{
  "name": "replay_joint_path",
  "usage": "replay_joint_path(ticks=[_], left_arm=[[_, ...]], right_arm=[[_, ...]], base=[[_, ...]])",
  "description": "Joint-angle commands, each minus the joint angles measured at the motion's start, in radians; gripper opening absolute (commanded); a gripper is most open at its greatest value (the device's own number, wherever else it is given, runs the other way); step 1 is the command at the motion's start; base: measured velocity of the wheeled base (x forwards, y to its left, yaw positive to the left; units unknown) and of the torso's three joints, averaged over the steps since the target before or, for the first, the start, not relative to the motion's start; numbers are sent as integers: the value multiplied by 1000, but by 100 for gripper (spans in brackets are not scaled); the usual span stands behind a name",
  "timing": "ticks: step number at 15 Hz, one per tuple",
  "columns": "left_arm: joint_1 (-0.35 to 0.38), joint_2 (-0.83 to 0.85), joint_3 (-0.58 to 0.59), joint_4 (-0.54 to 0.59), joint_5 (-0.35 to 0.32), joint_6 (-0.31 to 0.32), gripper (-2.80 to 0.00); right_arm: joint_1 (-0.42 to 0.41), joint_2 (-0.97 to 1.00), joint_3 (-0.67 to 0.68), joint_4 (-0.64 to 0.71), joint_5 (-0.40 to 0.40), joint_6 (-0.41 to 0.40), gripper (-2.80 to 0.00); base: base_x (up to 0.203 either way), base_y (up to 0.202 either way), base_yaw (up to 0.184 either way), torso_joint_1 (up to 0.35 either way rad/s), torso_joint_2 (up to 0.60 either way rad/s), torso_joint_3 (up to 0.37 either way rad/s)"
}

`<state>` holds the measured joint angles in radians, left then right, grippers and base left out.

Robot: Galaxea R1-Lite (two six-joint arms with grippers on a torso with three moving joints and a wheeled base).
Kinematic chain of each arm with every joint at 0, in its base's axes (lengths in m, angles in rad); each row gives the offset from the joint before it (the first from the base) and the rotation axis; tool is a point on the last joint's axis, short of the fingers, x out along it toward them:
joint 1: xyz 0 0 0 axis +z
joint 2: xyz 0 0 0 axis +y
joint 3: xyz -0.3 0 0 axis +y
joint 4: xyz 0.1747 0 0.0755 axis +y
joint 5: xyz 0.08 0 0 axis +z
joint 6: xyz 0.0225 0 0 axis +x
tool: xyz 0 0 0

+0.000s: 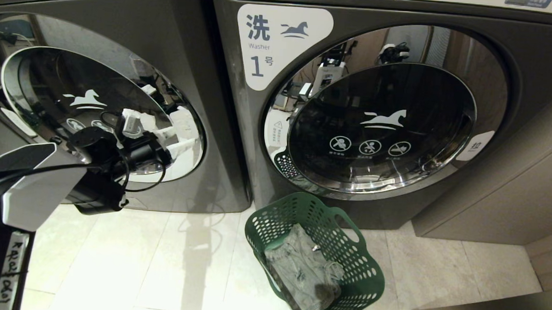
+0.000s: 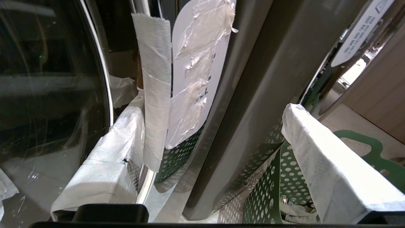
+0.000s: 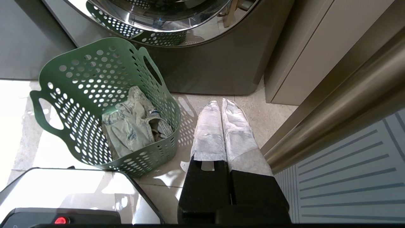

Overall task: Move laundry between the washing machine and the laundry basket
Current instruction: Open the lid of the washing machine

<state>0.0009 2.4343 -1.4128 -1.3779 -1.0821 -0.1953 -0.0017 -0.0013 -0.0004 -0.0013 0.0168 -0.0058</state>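
The laundry basket (image 1: 273,221), dark green with round holes, stands on the floor in front of the two machines. The laundry (image 1: 299,266), a faded denim garment, lies crumpled inside it (image 3: 131,126). The washing machine (image 1: 213,107) is the dark grey front-loader on the left; its number label is out of view. My left gripper (image 1: 160,128) hovers open at the right edge of its round glass door (image 2: 47,95). One wrapped finger (image 2: 107,158) lies by the chrome rim, beside a taped white label (image 2: 193,79). My right gripper (image 3: 221,103) hangs shut and empty over the floor beside the basket (image 3: 79,79).
The like machine labelled 1 (image 1: 280,40) stands on the right, door shut, right behind the basket. A beige cabinet (image 1: 508,195) closes the right side. A metal rail (image 3: 332,110) runs close to my right gripper. Pale floor tiles (image 1: 162,261) lie left of the basket.
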Motion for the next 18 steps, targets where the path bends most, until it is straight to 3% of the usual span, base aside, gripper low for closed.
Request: replay_joint_path(ticks=[1, 6, 10, 18], left_arm=[[-50, 6, 5, -20, -29, -3, 0], [-77, 5, 6, -29, -33, -3, 0], [-106, 4, 12, -85, -127, -3, 0], [-170, -7, 39, -87, -119, 4, 0]], right_arm=[[-1, 0, 0, 0, 0, -1, -280], [0, 0, 0, 0, 0, 0, -280], [0, 0, 0, 0, 0, -1, -280], [0, 0, 0, 0, 0, -1, -280]], base=[[0, 0, 0, 0, 0, 0], [0, 0, 0, 0, 0, 0], [0, 0, 0, 0, 0, 0], [0, 0, 0, 0, 0, 0]])
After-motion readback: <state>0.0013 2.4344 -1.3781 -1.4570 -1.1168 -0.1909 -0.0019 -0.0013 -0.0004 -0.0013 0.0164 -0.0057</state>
